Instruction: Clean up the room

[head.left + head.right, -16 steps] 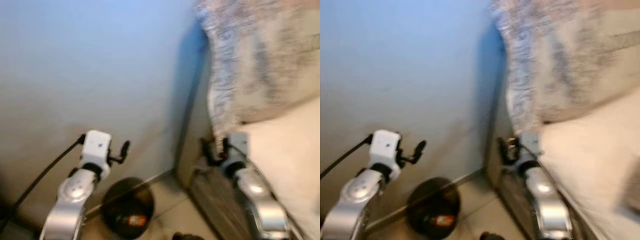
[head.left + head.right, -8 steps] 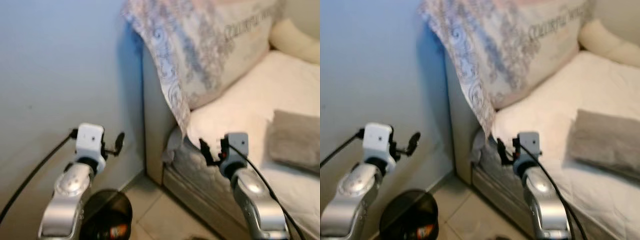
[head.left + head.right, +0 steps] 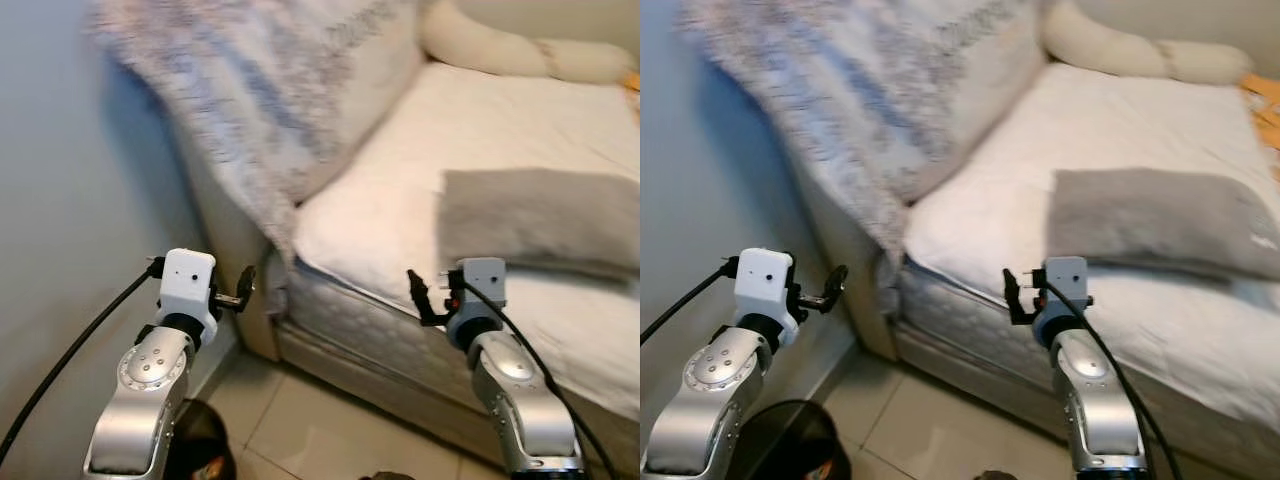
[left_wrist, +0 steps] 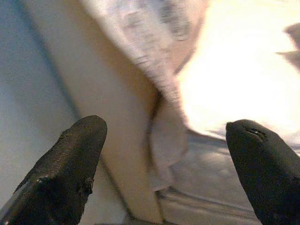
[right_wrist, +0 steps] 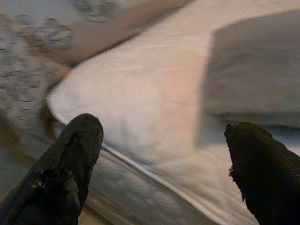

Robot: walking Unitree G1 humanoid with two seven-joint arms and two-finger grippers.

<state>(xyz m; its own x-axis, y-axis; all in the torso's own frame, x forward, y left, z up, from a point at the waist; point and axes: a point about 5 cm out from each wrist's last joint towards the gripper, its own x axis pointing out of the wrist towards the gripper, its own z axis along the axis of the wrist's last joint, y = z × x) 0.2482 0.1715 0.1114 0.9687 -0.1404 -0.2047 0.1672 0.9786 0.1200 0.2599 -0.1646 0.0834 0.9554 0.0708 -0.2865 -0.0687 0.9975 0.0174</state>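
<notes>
Left eye view: left tool (image 3: 243,290) and right tool (image 3: 414,297), both spread wide and empty, raised before bed (image 3: 480,130) bearing grey pillow (image 3: 540,215).

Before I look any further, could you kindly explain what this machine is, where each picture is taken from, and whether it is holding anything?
This is a humanoid robot with two silver arms. Two pictures come from cameras in its head, looking down; two come from cameras on its wrists, looking along the black fingers. The left hand is raised near the wall, and the right hand is in front of the mattress edge. Both are open and hold nothing. Ahead stands a bed with a white sheet. On it lie a grey pillow, a patterned pillow leaning at the head end and a cream bolster along the far side. A dark bin sits on the tiled floor.
</notes>
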